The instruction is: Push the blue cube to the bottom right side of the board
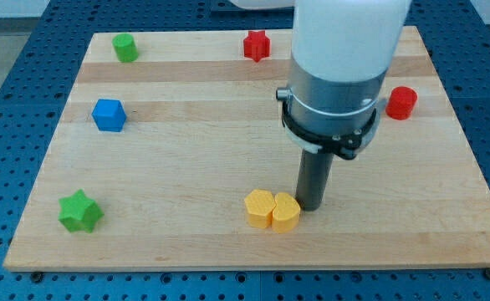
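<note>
The blue cube [109, 114] sits at the view's left side of the wooden board [186, 167], about mid-height. My tip [311, 206] rests on the board near the view's bottom centre, far to the right of the blue cube. It stands right next to the right side of a yellow heart-shaped block [272, 210]; touching or a hair apart, I cannot tell.
A green cylinder-like block [125, 48] is at the top left, a red star [257, 45] at the top centre, a red cylinder [401, 103] at the right, a green star [80, 211] at the bottom left. The arm's wide body [339, 75] hangs over the upper middle.
</note>
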Controlling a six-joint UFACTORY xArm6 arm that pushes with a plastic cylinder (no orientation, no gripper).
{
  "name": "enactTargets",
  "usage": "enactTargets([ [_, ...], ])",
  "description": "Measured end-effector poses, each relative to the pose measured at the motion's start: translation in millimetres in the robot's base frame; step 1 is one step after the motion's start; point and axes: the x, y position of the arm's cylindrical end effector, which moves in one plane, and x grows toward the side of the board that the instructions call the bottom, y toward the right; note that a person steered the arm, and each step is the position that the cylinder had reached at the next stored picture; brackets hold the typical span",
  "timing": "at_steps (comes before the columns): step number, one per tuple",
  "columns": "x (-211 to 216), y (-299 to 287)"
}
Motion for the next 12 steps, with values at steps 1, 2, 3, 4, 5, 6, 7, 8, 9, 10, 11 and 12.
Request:
enactTargets([
  [1, -29.1, -0.3],
  [2, -47.3, -24.8],
  [3, -47.4, -84.4],
  [4, -48.9, -156.4],
  [5, -60.6, -221.4],
  [6, -80.6, -278.6],
  [7, -97.6, -322.7],
  [8, -127.4, -336.3],
  [9, -151.2, -328.0],
  [10, -151.0, -292.3],
  [11, -139.4, -256.7],
  [12, -117.2, -236.4],
])
